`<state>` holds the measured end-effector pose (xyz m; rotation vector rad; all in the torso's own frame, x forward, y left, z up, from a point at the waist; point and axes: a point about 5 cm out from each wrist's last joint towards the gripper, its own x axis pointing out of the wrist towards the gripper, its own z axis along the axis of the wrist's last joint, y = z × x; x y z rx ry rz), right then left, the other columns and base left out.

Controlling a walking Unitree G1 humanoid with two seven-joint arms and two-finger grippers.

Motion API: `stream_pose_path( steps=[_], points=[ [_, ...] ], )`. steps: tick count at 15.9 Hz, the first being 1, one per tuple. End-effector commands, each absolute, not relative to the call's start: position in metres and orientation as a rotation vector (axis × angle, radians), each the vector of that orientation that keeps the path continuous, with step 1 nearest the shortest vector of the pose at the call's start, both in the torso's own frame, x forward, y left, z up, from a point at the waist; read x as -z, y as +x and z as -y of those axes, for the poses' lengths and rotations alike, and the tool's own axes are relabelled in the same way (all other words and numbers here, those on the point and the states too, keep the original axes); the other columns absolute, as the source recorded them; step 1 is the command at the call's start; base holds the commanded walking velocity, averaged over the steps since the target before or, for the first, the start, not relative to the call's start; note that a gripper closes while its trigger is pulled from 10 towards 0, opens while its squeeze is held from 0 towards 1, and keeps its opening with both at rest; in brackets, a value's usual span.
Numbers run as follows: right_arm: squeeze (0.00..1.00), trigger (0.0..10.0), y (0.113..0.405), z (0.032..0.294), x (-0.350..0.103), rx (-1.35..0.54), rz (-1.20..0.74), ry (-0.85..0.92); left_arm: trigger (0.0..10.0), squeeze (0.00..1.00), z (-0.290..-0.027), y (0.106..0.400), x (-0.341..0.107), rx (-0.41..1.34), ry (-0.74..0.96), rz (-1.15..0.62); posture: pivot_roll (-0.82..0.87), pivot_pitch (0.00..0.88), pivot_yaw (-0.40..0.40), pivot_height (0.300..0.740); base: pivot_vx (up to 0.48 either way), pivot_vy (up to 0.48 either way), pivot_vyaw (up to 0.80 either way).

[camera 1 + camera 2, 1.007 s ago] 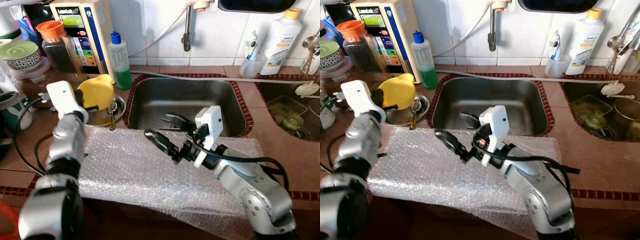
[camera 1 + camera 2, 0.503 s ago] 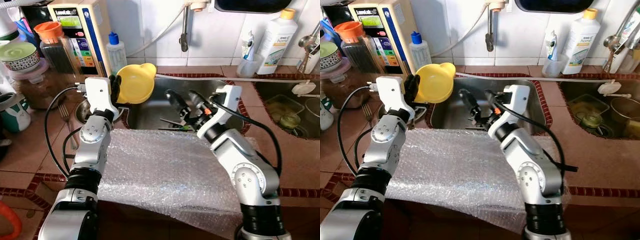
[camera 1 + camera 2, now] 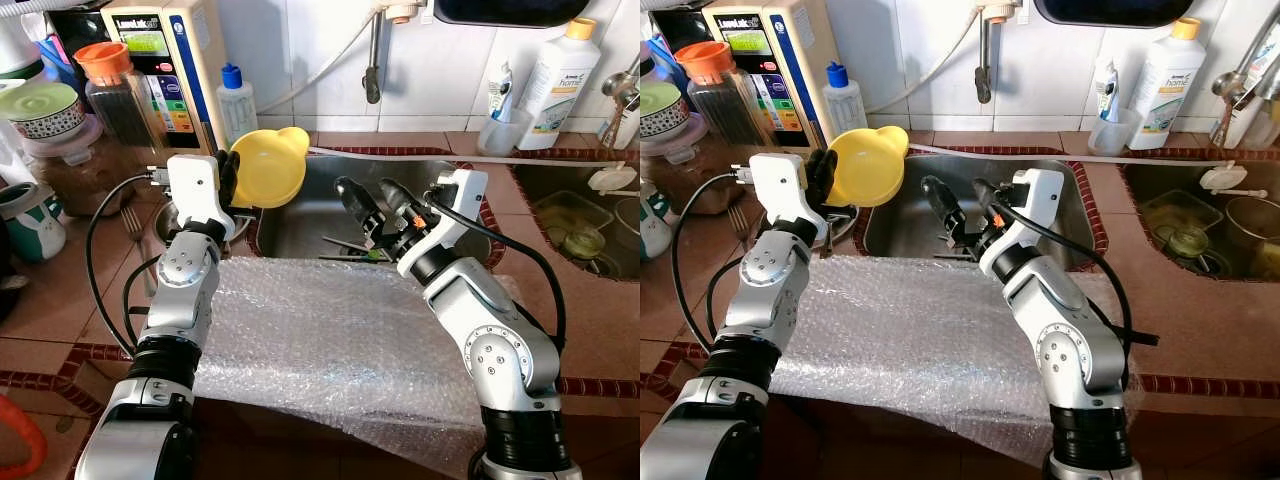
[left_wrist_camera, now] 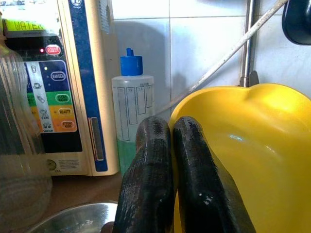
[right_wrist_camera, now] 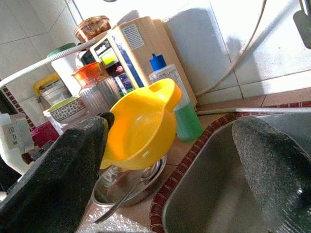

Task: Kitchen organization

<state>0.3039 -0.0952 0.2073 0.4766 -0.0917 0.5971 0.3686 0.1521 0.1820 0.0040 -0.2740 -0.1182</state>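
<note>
Holding still now: left gripper (image 3: 232, 176) stays clamped on the bowl (image 3: 268, 166), upper left; right gripper (image 3: 377, 202) wide apart over the sink (image 3: 470, 190).

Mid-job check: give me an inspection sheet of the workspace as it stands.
Surface: tiled counter, bubble wrap sheet across its front edge.
Job's things: yellow bowl, tilted, held above the sink corner.
Clutter: steel bowl, fork, green soap bottle, white bottle.
Grippers: left gripper shut on the bowl's rim; right gripper open over the sink.
Cables: black leads along both arms.
Surroundings: tiled wall, water purifier, jars.
</note>
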Motion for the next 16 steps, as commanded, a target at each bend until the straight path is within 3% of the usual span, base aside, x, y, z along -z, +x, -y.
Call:
stream_pose_path(
  steps=[1,5,7,8,16],
  points=[
    [0.0,10.0,0.305,0.094,-0.206,-0.595,0.081,0.484,0.0,0.0,-0.156,0.368,-0.189,0.109,0.013,0.306,-0.03,0.015,0.075,0.74,0.0,0.0,0.0],
    [0.0,10.0,0.305,0.094,-0.206,-0.595,0.081,0.484,0.0,0.0,-0.156,0.368,-0.189,0.109,0.013,0.306,-0.03,0.015,0.075,0.74,0.0,0.0,0.0],
    [0.0,10.0,0.34,0.079,-0.198,-0.437,-0.024,0.66,0.0,0.0,-0.095,0.344,-0.191,0.343,0.029,0.397,-0.03,0.027,0.059,0.74,0.0,0.0,0.0],
    [0.0,10.0,0.343,0.078,-0.196,-0.408,-0.044,0.678,0.0,0.0,-0.088,0.341,-0.193,0.371,0.029,0.409,-0.03,0.028,0.062,0.74,0.0,0.0,0.0],
    [0.0,10.0,0.357,0.086,-0.195,-0.292,-0.061,0.599,0.0,0.0,-0.082,0.333,-0.197,0.385,0.085,0.445,-0.02,0.03,0.053,0.74,0.0,0.0,0.0]
  ],
)
